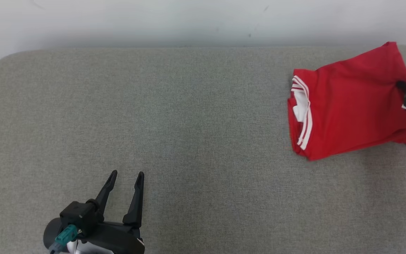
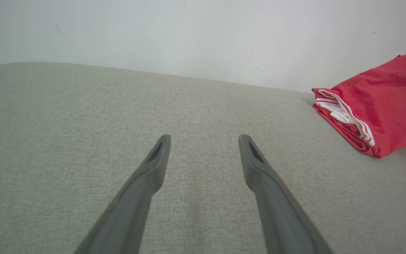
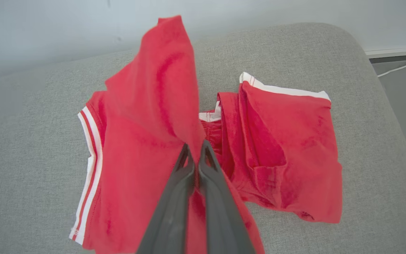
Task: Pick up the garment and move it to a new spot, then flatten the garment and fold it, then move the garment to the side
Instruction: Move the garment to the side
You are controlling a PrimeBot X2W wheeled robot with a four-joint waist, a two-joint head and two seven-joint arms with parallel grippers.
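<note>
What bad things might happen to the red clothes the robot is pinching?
1. The right gripper is shut on just a thin ridge of the red garment, so the cloth may slip out when pulled.
2. The garment lies near the rounded end of the grey cushion; a pull that way might drag part over the side.
3. The left gripper is open and far off, so one-handed dragging may undo the folds.

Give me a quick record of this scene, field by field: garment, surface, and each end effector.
garment: red, white striped trim, rumpled, at the surface's right end
surface: grey fabric, rounded corners
left end effector: open, holding nothing, apart from the garment
right end effector: shut on the garment, pinching a raised fold
</note>
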